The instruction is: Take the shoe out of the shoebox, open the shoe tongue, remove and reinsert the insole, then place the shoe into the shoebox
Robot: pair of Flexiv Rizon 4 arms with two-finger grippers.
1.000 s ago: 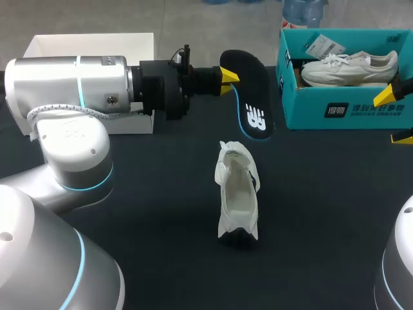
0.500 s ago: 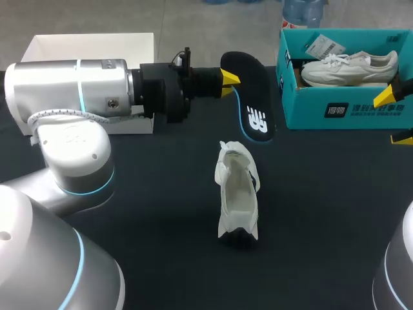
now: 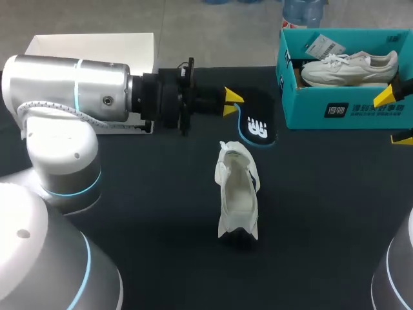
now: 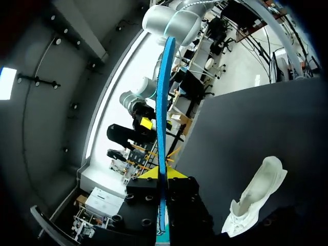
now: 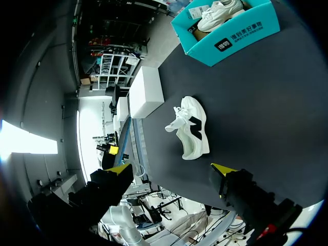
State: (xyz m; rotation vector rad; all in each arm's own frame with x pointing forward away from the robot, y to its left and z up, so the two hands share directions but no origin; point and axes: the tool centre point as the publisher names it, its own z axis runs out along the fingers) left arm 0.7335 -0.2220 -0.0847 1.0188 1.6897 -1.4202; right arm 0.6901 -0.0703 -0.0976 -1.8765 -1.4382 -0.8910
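White sneaker, standing on black table; black insole just beyond it, clamped in left gripper; teal shoebox beyond-right of the sneaker, holding second sneaker; right gripper far right of the sneaker, fingers spread, empty.

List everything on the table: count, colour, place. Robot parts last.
white mesh sneaker: one, white, standing mid-table
black foam insole with a blue rim: one, black, beyond that sneaker, in the left arm's jaws
teal cardboard shoebox: one, teal, far right
second white sneaker: one, white, inside the shoebox
white open box: one, white, far left
black tabletop: one, black
left arm: one, silver, jaws shut on the insole
right arm: one, silver, jaws open beside the shoebox
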